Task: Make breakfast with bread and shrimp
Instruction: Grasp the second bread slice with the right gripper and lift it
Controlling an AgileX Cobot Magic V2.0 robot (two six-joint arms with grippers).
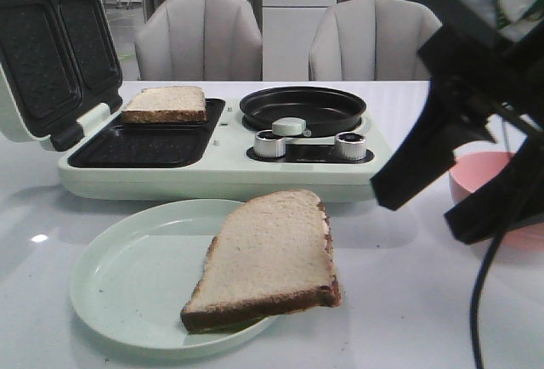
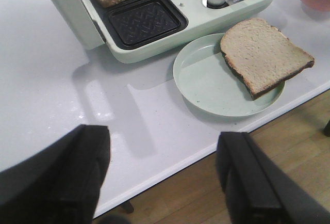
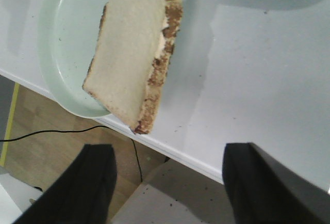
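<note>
On the bench (image 1: 408, 301) we find a plate (image 1: 127, 275) nearest us, left of centre, with one bread slice (image 1: 268, 258) lying on its right side and overhanging the rim. Behind the plate stands the sandwich maker (image 1: 212, 169), lid (image 1: 55, 46) raised at the left. A second bread slice (image 1: 166, 104) lies in its rear left well; a pan (image 1: 302, 107) sits on its right half. A bowl (image 1: 476, 178) stands to the right.
</note>
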